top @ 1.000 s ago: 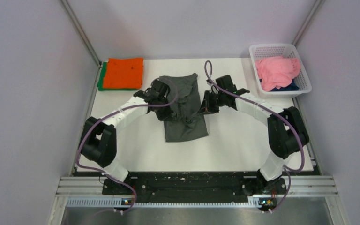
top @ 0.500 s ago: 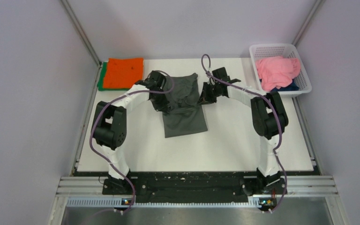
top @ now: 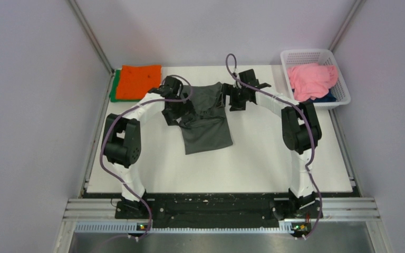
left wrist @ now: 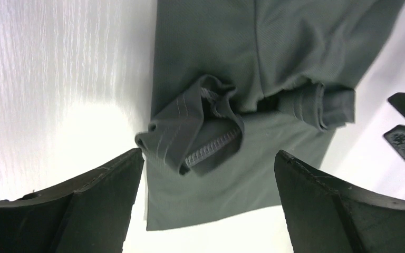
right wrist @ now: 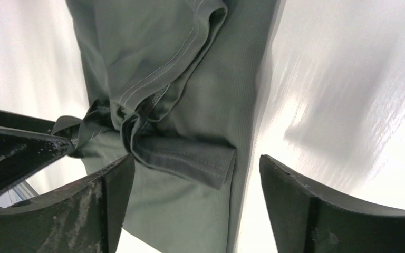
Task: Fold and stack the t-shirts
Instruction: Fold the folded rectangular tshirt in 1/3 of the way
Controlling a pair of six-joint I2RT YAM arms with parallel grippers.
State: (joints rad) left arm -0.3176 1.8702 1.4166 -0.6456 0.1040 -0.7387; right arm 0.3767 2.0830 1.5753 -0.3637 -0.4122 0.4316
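Observation:
A dark grey t-shirt [top: 206, 122] lies on the white table, roughly spread with its sleeves bunched at mid-length. My left gripper [top: 178, 112] is open at the shirt's upper left edge; its wrist view shows the shirt [left wrist: 253, 58] and a bunched sleeve [left wrist: 190, 142] between the spread jaws. My right gripper [top: 232, 100] is open at the shirt's upper right edge; its wrist view shows the shirt [right wrist: 190, 105] with a folded sleeve hem [right wrist: 184, 161]. A folded orange t-shirt [top: 138, 80] lies on a folded green one [top: 115, 90] at the far left. A pink t-shirt [top: 311, 79] lies on a navy one [top: 328, 97] in the basket.
The white lattice basket [top: 305, 55] stands at the table's far right corner. Grey walls close in the left, right and back sides. The arm bases sit on a black rail [top: 211, 205] at the near edge.

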